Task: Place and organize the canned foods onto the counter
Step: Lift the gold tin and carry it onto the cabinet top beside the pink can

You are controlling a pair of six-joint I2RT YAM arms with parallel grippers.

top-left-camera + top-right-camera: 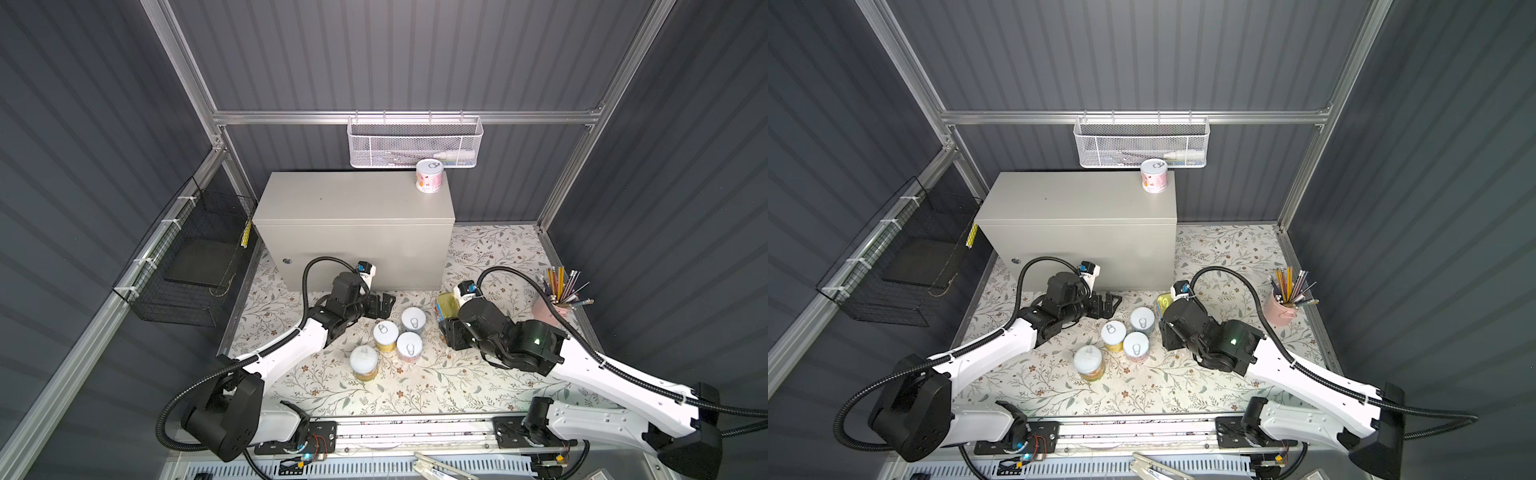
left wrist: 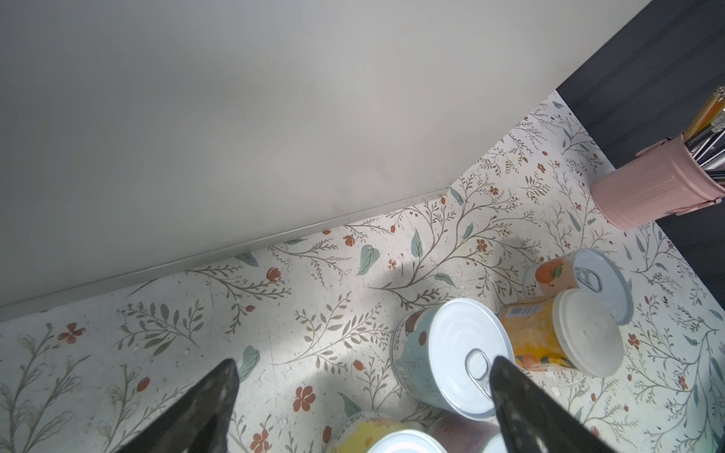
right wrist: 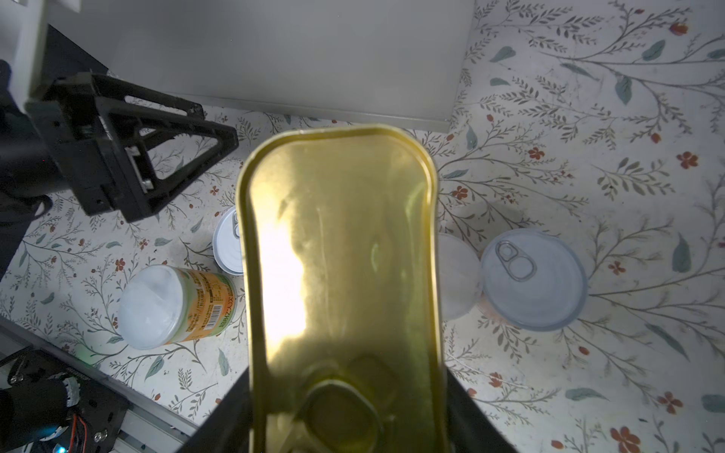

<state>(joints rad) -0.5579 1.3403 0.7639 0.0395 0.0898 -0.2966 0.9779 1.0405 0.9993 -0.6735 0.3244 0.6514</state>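
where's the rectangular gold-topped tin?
The tin is clamped by the right gripper, just right of the four round cans, near the right front corner of the beige-grey metal box in both top views.

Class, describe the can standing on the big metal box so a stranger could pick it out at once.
Find the big beige-grey metal box at the back wall. On its flat top, at the far right corner under the white mesh basket, stands a small round can. It alone is up there, pink-labelled with a silver pull-tab lid; the other round cans sit below on the flowered mat.
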